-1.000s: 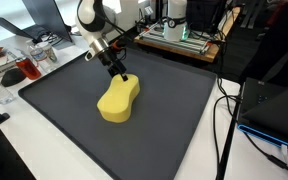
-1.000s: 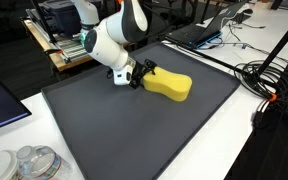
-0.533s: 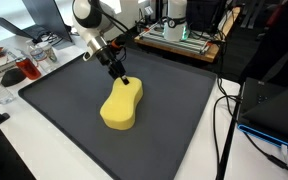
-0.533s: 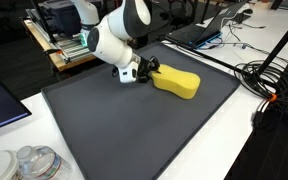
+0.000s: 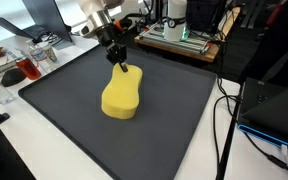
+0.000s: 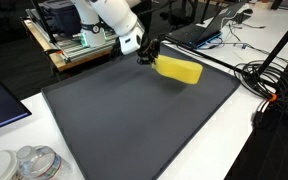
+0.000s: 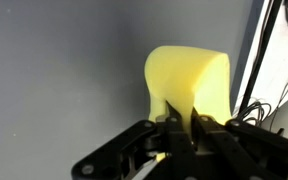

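White desk (image 6: 29,125) in a cluttered lab, clear plastic tubs (image 6: 29,162) at the near corner. Beyond them, a wide dark mat (image 6: 134,125), seen in both exterior views. Toward its far edge, a yellow sponge (image 6: 180,69), pinched at one narrow end by the tool (image 6: 151,59), jaws clamped tight into the foam, body hanging tilted, seemingly just clear of the mat. Farther off, tangled cables (image 6: 271,80).

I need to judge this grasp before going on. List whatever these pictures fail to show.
- Gripped end of the yellow foam sponge: wrist view, hidden behind the black gripper.
- Sponge's underside, and whether it touches the dark grey mat: first exterior view, hidden by the sponge.
- Jaw contact: exterior views, too small and dark.
- Gripper body: wrist view, cut off by the bottom edge.
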Robot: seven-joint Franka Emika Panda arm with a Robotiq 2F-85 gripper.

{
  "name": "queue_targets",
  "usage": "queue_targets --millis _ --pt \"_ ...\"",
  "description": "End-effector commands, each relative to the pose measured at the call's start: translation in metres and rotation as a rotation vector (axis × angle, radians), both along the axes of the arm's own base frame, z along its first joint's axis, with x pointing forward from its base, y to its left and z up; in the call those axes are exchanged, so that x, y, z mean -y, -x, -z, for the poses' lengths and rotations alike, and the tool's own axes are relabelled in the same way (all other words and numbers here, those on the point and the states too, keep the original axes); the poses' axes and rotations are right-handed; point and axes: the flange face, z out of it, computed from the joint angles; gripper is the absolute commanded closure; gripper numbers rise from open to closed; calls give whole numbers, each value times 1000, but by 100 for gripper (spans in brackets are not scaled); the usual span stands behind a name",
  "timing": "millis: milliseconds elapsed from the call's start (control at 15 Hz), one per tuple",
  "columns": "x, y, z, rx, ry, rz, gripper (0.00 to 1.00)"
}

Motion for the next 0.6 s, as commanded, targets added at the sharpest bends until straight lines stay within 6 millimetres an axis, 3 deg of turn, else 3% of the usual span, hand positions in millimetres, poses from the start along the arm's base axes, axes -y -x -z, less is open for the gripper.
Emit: queue_targets --millis 0,200,533 --pt "-31 43 -61 67 188 -18 98" --pt "-56 67 -106 139 350 -22 97" --pt "-83 111 -160 266 613 21 97"
